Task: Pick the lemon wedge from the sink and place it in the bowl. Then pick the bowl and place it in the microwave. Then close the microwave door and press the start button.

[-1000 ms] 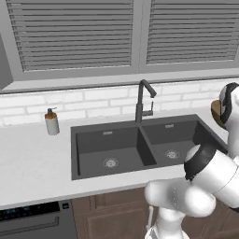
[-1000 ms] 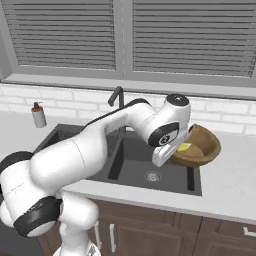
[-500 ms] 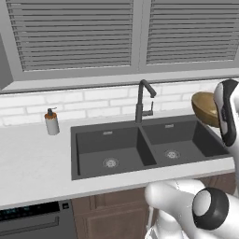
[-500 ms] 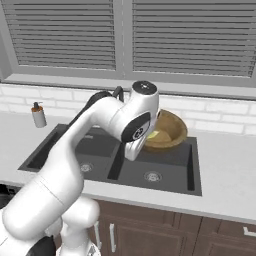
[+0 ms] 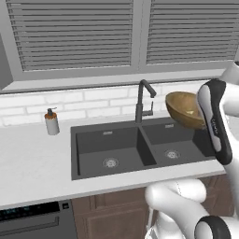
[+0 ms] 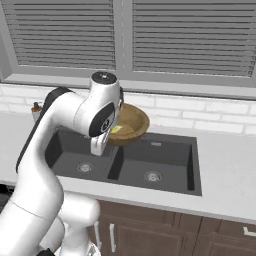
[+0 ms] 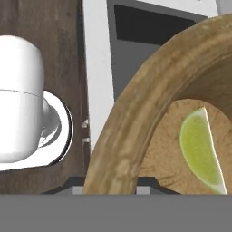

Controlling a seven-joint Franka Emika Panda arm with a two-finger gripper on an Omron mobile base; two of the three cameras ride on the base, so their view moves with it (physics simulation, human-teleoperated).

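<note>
While the bowl was held in the air above the sink, the wedge was seen lying inside it, pale yellow-green against the golden-tan inner surface, resting low against the inner wall in the hand view. From the right base view the wedge was glimpsed as a small light patch just past the arm's wrist, and the bowl was tilted with its opening turned partly toward that camera. From the left base view the bowl was seen over the right basin, just right of the faucet, its right side hidden behind the white arm. The gripper was closed narrowly on the bowl's rim, which ran up between the fingertips in the hand view; the fingers themselves were largely hidden by the rim. Below the bowl, both dark basins were seen with their round steel drains. A soap bottle stood upright on the white counter, well apart from the sink on its left. White brick tiling and closed grey blinds were seen behind the faucet.
</note>
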